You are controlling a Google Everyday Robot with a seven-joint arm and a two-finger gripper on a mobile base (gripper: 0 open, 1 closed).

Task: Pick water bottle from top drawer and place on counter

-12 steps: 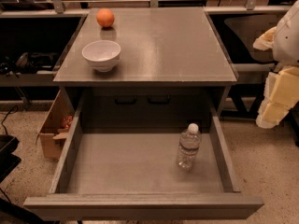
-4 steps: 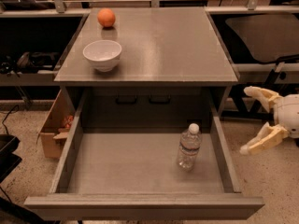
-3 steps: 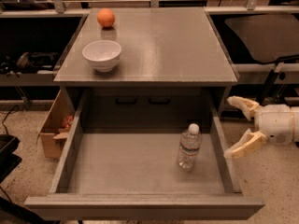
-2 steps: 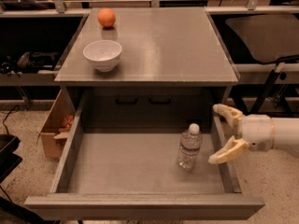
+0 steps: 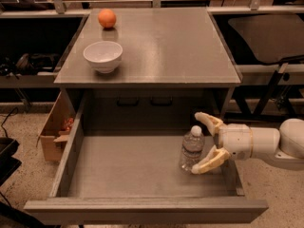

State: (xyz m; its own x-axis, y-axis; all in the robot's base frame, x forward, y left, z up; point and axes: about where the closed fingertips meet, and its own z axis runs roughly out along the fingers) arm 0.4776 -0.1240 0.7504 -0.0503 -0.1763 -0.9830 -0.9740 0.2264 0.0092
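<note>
Jaws wide: the cream gripper (image 5: 196, 143) brackets the clear white-capped water bottle (image 5: 190, 151) from three o'clock inside the shallow grey top drawer (image 5: 128, 170). Contact unclear; arm (image 5: 266, 144) cropped.

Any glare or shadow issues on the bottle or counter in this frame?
Camera view: mild sheen on the counter, no washout; bowl and orange cast small shadows; the top drawer is dark at the back, but the water bottle and the open claw at its right are evenly lit.
</note>
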